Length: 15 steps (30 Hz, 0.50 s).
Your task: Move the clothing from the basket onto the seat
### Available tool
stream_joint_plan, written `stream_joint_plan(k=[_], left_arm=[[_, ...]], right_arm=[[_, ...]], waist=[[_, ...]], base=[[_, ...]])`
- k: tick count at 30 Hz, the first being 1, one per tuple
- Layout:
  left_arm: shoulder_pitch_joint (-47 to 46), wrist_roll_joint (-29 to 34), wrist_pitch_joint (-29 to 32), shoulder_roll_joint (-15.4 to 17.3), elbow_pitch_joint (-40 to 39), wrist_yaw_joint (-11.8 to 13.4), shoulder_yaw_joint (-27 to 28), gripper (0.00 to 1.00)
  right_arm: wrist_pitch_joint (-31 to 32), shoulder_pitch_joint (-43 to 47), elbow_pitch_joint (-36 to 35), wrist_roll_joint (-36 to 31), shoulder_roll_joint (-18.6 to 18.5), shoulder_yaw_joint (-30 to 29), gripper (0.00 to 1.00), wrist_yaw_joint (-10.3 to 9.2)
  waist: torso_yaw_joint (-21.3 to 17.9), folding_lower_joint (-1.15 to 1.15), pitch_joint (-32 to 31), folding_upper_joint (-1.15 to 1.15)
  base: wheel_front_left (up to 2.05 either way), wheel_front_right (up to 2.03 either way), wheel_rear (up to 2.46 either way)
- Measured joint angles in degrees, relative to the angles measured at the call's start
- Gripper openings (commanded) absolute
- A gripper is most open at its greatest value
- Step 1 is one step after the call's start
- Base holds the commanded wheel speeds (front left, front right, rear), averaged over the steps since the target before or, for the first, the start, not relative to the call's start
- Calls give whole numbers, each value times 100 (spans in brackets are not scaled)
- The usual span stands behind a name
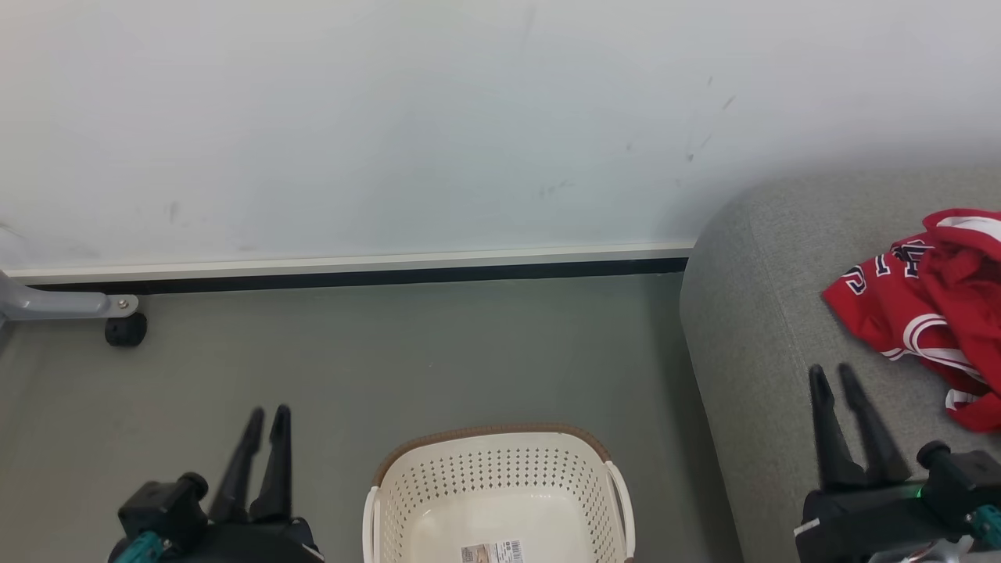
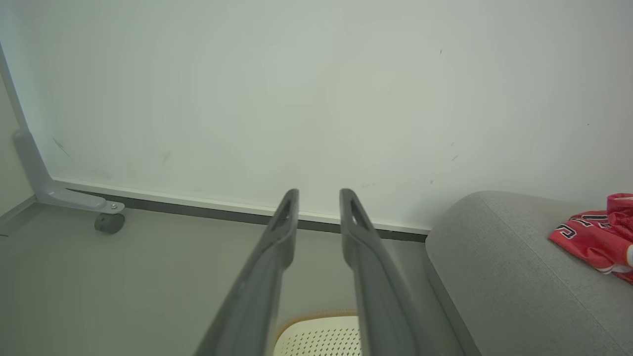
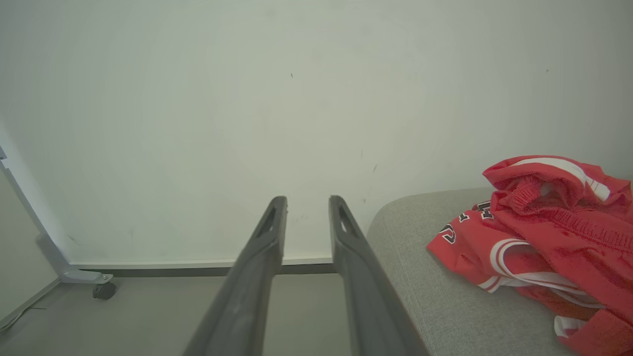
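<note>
Pale, scuffed wall [image 1: 391,117] closes off the far side, with a white skirting board [image 1: 352,264] where it meets the grey floor [image 1: 391,352]. At the far left a grey metal leg [image 1: 47,303] ends in a small black wheel [image 1: 125,329].

The basket [image 1: 500,435] stands on the floor at the near edge, between the two arms. The head view looks down onto its bare cream bottom and a sticker [image 1: 493,553] with a barcode, its print too small to read. The left wrist view catches just the far curve of its brown rim, low between the fingers [image 2: 277,237].

The seat [image 1: 751,328] stands right of the basket, and the clothing [image 1: 931,305] lies bunched on top of it. The right wrist view gives the closest look: a gathered band, white stripes and dark white-edged letters on the jersey [image 3: 474,242], folded so that no word can be read.

The left gripper [image 1: 268,412] hangs over the floor left of the basket, its fingers a little apart with nothing between them. The right gripper [image 1: 833,373] shows against the near part of the seat in the head view, left of the clothing and clear of it, fingers likewise parted and holding nothing.
</note>
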Motion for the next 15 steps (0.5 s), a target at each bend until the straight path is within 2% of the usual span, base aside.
stream_joint_plan(k=[8,15], left_arm=[[113,-187,111,-105,97,-55,109,0],[113,-584,279,-172,119,-111,266,0]], right_arm=[[86,120,148,216,109,-97,0,35],[240,110,224,750,186,-221,0,87]], waist=[[-7,0,-5,0],[-14,0,-11,0]], base=[[0,0,0],[0,0,0]])
